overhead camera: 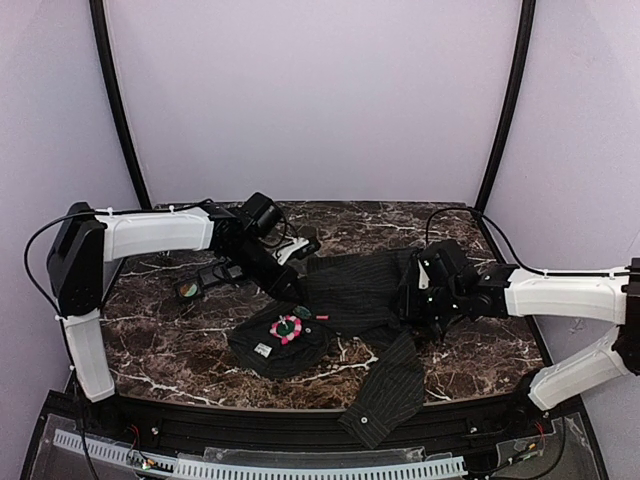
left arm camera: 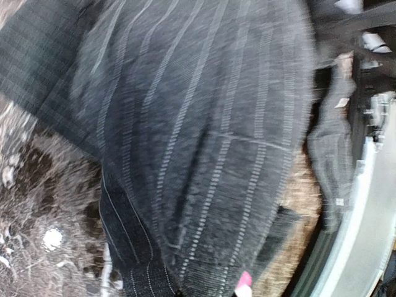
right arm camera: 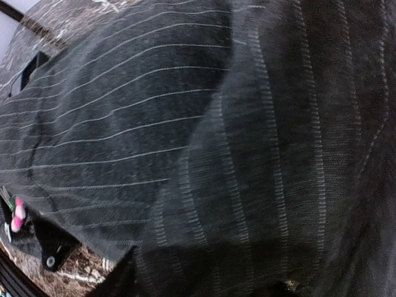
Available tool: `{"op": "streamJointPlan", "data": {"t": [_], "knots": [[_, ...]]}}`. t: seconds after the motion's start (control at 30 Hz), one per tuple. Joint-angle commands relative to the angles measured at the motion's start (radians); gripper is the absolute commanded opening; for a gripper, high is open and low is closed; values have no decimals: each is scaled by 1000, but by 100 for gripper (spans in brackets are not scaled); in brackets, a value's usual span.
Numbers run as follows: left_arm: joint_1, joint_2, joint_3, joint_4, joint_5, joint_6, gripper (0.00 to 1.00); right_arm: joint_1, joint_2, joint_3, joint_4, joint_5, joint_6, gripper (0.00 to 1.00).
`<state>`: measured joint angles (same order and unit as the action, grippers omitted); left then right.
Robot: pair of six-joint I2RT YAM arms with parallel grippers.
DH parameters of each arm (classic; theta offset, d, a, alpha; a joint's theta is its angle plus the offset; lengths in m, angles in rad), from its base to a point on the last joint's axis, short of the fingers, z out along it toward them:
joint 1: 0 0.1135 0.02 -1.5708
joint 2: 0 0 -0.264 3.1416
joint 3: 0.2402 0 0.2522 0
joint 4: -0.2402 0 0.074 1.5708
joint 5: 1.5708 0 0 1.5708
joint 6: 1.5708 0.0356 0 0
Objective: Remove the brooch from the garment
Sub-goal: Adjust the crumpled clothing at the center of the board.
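The brooch (overhead camera: 288, 329) sits pinned on a fold of the shirt (overhead camera: 365, 285), near the front of the desk (overhead camera: 170, 345). The left tool (overhead camera: 299, 298) is down just beside it, pressed together; whether it pinches cloth I can't tell. The right tool (overhead camera: 413, 300) rests on the shirt well apart, its spread hidden. Looks like bracing the cloth; next, one tool must pinch the flower and pull.

The left arm (overhead camera: 150, 232) reaches from the left edge of the tabletop (overhead camera: 180, 350) toward its middle, and the left gripper (overhead camera: 299, 300) is angled down with its jaws closed. The right arm (overhead camera: 565, 295) stretches in low from the right edge. How the jaws of the right gripper (overhead camera: 410, 303) stand is hidden.
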<state>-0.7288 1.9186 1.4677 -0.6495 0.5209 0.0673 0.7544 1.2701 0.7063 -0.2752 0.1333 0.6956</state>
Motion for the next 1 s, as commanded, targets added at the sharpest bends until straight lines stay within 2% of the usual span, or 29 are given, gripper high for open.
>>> {"op": "streamJointPlan", "data": {"t": [0.0,0.1,0.17,0.43,0.5,0.67,0.73,0.83,0.97], "knots": [[-4,-113,-6,9,197,5,1,5,59,25,122,39,-14,32],[-2,-142,-11,1,281,10,1,-17,146,95,160,65,-71,14],[0,-158,-21,8,303,9,1,-39,204,156,191,72,-117,8],[36,-163,-12,4,415,-18,1,-131,393,407,271,26,-230,6],[47,-159,-14,21,419,-42,1,-133,416,459,253,7,-261,15],[116,-149,-25,84,422,-154,1,-130,329,442,206,-37,-287,62],[144,-146,-39,125,430,-202,1,-120,255,394,209,-72,-304,75],[160,-136,-45,145,443,-230,1,-82,136,302,236,-144,-343,81],[163,-126,-41,138,455,-229,1,-39,37,211,318,-377,-383,79]]}}
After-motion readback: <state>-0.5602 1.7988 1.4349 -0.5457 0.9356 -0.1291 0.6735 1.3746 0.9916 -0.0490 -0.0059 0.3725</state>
